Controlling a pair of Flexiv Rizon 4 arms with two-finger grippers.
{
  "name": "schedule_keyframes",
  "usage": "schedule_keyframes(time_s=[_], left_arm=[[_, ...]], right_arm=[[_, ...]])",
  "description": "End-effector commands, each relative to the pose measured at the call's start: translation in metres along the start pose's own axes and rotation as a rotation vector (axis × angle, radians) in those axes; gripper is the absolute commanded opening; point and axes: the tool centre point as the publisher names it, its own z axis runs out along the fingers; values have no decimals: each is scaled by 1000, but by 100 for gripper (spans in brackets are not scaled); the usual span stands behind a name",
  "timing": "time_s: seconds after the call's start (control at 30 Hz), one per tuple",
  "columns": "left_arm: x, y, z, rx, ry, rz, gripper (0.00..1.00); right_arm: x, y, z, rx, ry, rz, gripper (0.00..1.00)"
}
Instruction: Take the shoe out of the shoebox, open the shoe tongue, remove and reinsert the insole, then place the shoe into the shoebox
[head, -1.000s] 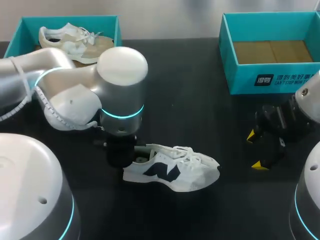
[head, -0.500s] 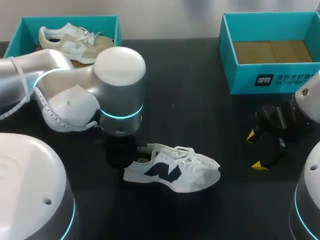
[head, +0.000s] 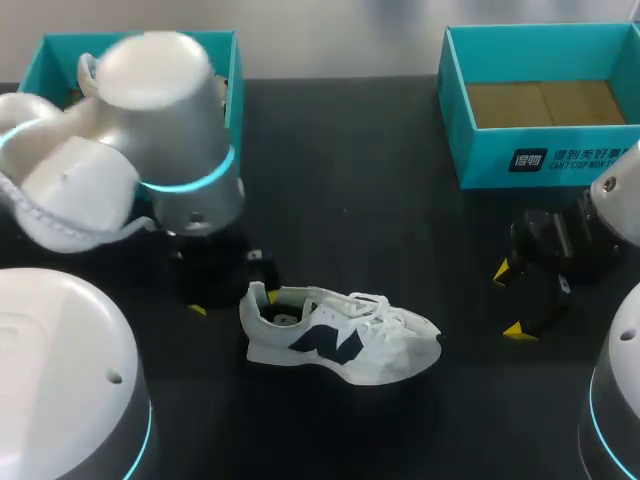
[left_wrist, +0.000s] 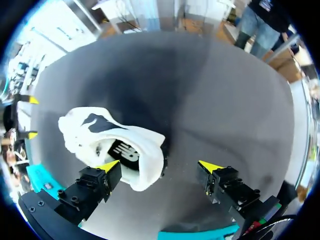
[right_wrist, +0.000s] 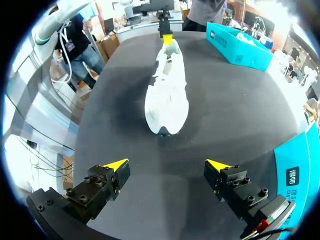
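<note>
A white sneaker with a navy side logo (head: 340, 342) lies on its sole on the black table, toe toward my right arm. My left gripper (head: 233, 300) hangs just behind its heel, open. In the left wrist view the shoe's heel and dark insole (left_wrist: 122, 150) sit close to one finger, while my left gripper (left_wrist: 159, 166) holds nothing. My right gripper (head: 510, 300) stands open to the right of the toe. In its own view the right gripper (right_wrist: 167, 164) faces the shoe's toe (right_wrist: 167, 100) across a gap.
An empty teal shoebox (head: 540, 160) stands at the back right. Another teal shoebox (head: 50, 50) at the back left holds a beige shoe, mostly hidden by my left arm (head: 150, 130). Bare black tabletop surrounds the sneaker.
My left gripper has opened and let go of the shoe's heel. The left arm has risen and swung back to the left. The sneaker stays on the table; the right arm has not moved.
</note>
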Motion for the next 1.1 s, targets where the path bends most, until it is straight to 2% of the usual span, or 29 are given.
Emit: schedule_keyframes(time_s=[0.03, 0.2, 0.73, 0.77, 0.83, 0.9, 0.93, 1.0, 1.1], left_arm=[[50, -9, -38, 75, -263, -105, 100], [64, -22, -44, 189, -369, -229, 100], [64, -22, -44, 189, -369, -229, 100], [65, -22, -39, 225, -390, -313, 100], [68, -20, -26, 225, -390, -425, 100], [72, -14, -16, 298, -416, -545, 100], [76, -12, -12, 308, -438, -587, 100], [81, -4, -10, 378, -497, -695, 100], [89, 5, -11, 431, -596, -787, 100]], right_arm=[[0, 1, 1, 3, -1, 1, 100], [0, 1, 1, 3, -1, 1, 100], [0, 1, 1, 3, -1, 1, 100], [0, 1, 1, 3, -1, 1, 100], [0, 1, 1, 3, -1, 1, 100], [0, 1, 1, 3, -1, 1, 100], [0, 1, 1, 3, -1, 1, 100], [0, 1, 1, 3, -1, 1, 100], [0, 1, 1, 3, -1, 1, 100]])
